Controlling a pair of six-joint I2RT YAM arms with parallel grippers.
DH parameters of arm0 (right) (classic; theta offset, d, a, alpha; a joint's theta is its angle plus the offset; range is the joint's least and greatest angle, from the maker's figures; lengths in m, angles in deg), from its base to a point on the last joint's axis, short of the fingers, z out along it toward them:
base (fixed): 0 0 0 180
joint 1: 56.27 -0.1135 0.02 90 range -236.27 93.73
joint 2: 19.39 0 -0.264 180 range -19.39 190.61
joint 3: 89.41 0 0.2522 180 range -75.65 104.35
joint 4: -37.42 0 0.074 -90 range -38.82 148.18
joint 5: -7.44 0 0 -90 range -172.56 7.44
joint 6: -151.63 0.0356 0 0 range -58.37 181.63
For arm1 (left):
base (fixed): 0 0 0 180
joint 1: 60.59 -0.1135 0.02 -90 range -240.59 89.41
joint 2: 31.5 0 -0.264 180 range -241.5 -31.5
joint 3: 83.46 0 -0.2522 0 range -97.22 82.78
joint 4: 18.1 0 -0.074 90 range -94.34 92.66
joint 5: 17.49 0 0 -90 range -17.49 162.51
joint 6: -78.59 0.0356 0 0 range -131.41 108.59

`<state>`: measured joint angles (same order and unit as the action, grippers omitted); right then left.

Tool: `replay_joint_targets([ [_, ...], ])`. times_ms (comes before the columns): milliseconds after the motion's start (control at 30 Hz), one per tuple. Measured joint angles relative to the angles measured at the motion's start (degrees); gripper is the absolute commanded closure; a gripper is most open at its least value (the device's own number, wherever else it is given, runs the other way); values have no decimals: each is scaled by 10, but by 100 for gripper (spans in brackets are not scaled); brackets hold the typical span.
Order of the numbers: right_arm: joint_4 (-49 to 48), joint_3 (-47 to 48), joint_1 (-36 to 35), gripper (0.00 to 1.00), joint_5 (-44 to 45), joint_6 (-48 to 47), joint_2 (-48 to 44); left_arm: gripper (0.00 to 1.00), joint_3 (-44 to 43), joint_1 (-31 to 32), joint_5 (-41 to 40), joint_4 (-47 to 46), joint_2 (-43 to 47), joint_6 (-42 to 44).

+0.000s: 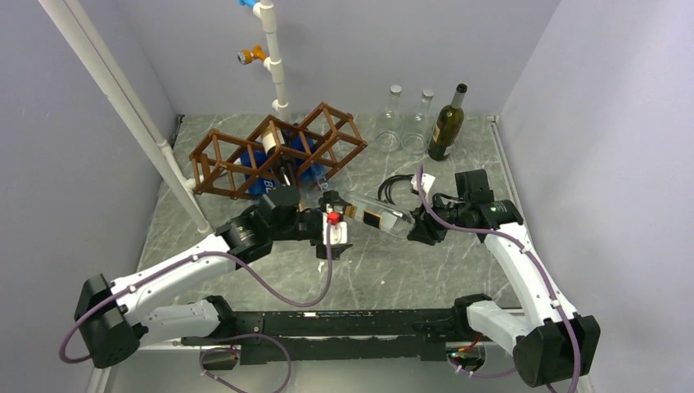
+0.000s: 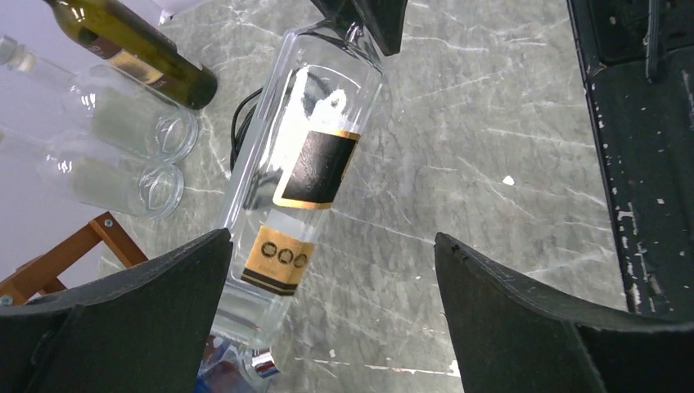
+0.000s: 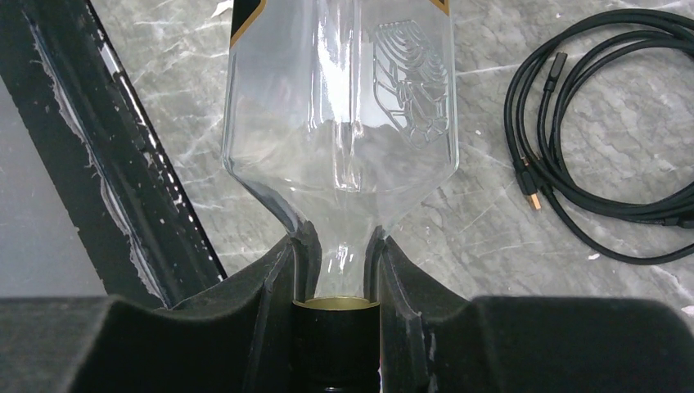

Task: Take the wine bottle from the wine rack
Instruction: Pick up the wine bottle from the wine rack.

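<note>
The wine bottle (image 1: pixel 380 217), clear glass with black and gold labels, hangs level above the table, away from the brown wooden wine rack (image 1: pixel 245 155) at the back left. My right gripper (image 1: pixel 421 225) is shut on its neck just above the black cap, seen close in the right wrist view (image 3: pixel 337 254) under the bottle's shoulders (image 3: pixel 344 106). My left gripper (image 1: pixel 334 223) stands wide open at the bottle's base. In the left wrist view the bottle (image 2: pixel 303 164) reaches in beside the left finger (image 2: pixel 139 311), and a corner of the rack (image 2: pixel 90 246) shows.
The rack holds blue bottles (image 1: pixel 266 184). A dark green bottle (image 1: pixel 448 127) and two clear glass bottles (image 1: pixel 390 119) stand at the back. A black cable (image 3: pixel 589 164) is coiled on the marble table. A white pipe (image 1: pixel 274 57) rises behind the rack.
</note>
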<state>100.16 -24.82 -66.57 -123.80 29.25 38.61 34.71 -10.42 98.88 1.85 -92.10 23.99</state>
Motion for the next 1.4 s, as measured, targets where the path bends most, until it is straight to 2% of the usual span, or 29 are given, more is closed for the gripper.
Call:
replay_joint_targets([
  [367, 13, -9, 1, 100, -1, -44, -1, 0, -57, 71, -104, -44, -132, 71],
  [533, 17, -13, 9, 100, -17, -56, 2, 1, -66, 86, -145, -61, -168, 96],
  [700, 28, -14, 45, 100, -59, -80, 26, 0, -66, 90, -170, -65, -192, 120],
  [867, 50, -14, 70, 100, -77, -102, 42, 0, -81, 92, -181, -63, -222, 138],
  [1200, 52, -14, 72, 100, -91, -116, 42, 1, -127, 92, -173, -46, -267, 152],
  [1300, 52, -14, 72, 100, -91, -118, 42, 4, -128, 93, -169, -42, -280, 160],
  [1400, 53, -14, 72, 100, -91, -119, 42, 12, -136, 93, -166, -31, -295, 165],
])
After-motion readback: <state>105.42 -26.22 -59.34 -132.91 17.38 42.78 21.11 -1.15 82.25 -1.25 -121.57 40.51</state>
